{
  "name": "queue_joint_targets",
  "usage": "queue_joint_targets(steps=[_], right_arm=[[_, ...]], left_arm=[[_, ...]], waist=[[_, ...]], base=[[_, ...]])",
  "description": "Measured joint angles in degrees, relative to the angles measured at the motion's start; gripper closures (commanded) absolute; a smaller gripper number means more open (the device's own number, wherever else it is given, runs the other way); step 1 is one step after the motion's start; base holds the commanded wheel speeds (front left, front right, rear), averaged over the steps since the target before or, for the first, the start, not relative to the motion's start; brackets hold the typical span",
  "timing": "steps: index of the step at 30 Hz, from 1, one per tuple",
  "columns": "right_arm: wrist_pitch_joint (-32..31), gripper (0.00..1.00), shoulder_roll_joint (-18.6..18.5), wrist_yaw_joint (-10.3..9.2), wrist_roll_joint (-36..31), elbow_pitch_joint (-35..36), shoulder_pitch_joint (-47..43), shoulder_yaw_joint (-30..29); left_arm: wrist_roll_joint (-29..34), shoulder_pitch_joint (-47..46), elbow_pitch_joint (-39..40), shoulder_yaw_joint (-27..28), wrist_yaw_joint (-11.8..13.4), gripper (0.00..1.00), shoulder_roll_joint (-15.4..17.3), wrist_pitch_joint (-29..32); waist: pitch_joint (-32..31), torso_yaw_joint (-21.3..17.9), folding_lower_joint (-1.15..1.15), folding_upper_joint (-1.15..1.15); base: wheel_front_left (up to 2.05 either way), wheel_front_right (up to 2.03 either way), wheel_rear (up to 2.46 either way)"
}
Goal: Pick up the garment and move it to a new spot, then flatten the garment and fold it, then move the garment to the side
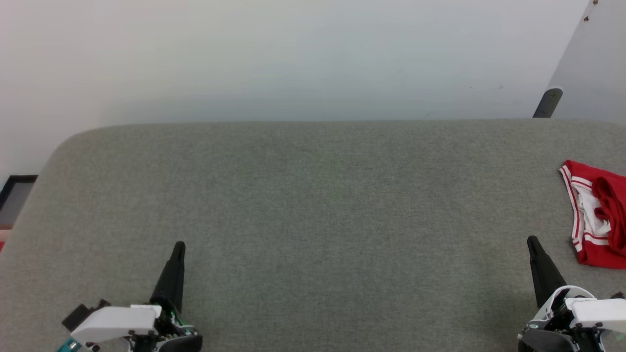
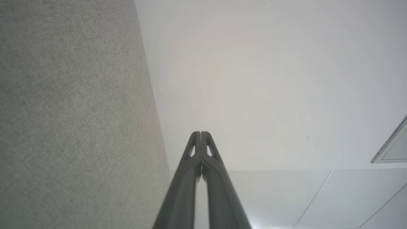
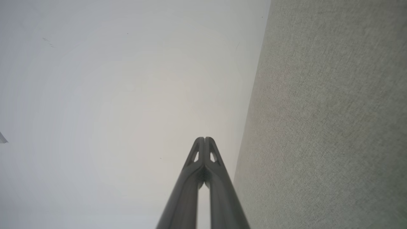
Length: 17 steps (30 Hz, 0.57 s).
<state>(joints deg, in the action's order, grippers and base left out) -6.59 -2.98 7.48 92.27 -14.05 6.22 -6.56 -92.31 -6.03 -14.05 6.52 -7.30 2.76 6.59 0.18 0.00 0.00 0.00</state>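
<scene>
Left gripper (image 1: pixel 179 246), grey surface (image 1: pixel 313 220), white wall (image 1: pixel 293 58)

No writing, label, brand, number or sign can be read. On the jersey (image 1: pixel 594 220), crumpled at the right edge of the grey table (image 1: pixel 313 205), only red cloth and white stripes are shown, and no lettering can be made out among the folds.

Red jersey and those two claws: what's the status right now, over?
Left gripper shut, empty. Right gripper shut, empty, near the jersey but apart. Jersey bunched at far right of the grey table. Nothing between them.
</scene>
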Motion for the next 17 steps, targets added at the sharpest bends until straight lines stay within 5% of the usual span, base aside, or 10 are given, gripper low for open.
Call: queue_joint_targets(steps=[17], right_arm=[[0.00,1.00,0.00,0.00,0.01,0.00,0.00,0.00]], left_arm=[[0.00,0.00,0.00,-0.02,0.00,1.00,0.00,0.00]], waist=[[0.00,0.00,0.00,0.00]], base=[[0.00,0.00,0.00]])
